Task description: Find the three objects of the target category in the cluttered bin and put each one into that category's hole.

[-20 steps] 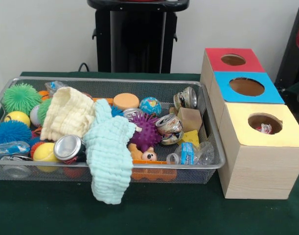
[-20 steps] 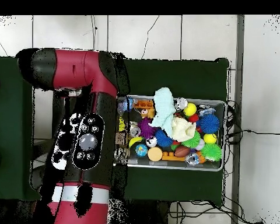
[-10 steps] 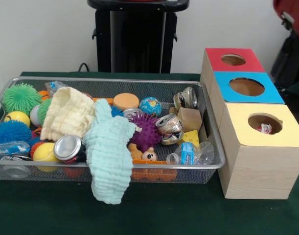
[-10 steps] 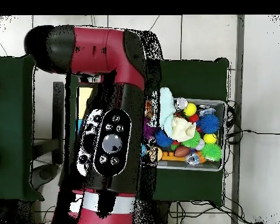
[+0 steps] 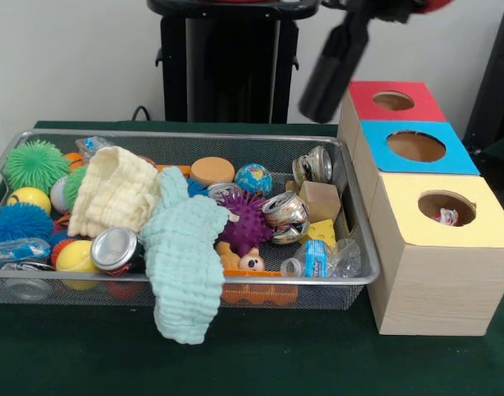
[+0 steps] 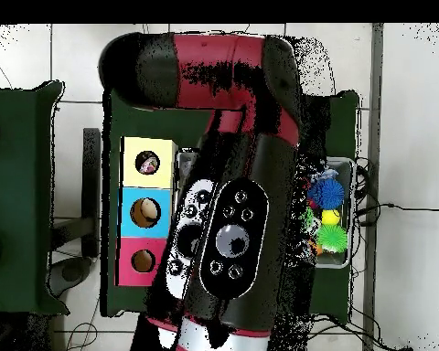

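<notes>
My best guess at the target is the crushed can [image 5: 286, 216] lying at the right end of the bin [image 5: 186, 136], though the scrap showing in the hole [image 5: 446, 206] is too small to confirm the category. The can should be light, thin-walled, slick and springy, so I would pinch it across its flattened waist, not its rim. It is wedged among a purple spiky ball [image 5: 247, 221], a wooden block [image 5: 322, 200] and loose cloths in the wire-mesh bin [image 5: 317, 363], and the gripper [image 5: 312, 111] hangs blurred above the bin's far right corner, so I cannot tell whether it is wide or closed.
</notes>
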Robot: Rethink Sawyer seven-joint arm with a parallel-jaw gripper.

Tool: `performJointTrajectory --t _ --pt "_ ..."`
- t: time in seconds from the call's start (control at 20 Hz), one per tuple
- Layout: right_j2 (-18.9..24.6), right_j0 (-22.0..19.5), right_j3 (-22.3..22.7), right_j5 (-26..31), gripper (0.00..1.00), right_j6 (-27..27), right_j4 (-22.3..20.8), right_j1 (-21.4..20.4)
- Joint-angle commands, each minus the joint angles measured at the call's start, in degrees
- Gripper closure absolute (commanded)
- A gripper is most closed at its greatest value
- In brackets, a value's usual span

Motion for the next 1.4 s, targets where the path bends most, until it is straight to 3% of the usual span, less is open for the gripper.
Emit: performJointTrajectory --t 0.05,0.15,0.25,0.55,0.8,0.95,1.05,1.4 --pt "8.63 -6.56 4.84 -4.07 1.0 -26.62 -5.43 -2.02" --pt "9.16 -7.17 4.73 -0.23 1.0 -25.7 -3.87 -2.12" --pt "9.58 -7.25 5.77 -0.61 1.0 -25.31 -3.41 -2.52" --pt "11.34 -7.5 8.32 -6.39 1.0 -25.56 -3.76 -2.75" --pt "15.37 -10.08 10.17 -13.78 1.0 -29.99 -5.12 -2.69" --pt "17.8 -12.06 9.02 -9.51 1.0 -30.27 -3.25 -1.91" --pt "16.19 -11.02 8.36 -13.56 1.0 -29.6 -6.63 -1.83" --pt "18.99 -11.42 10.91 -17.13 1.0 -29.02 -8.32 -2.56"
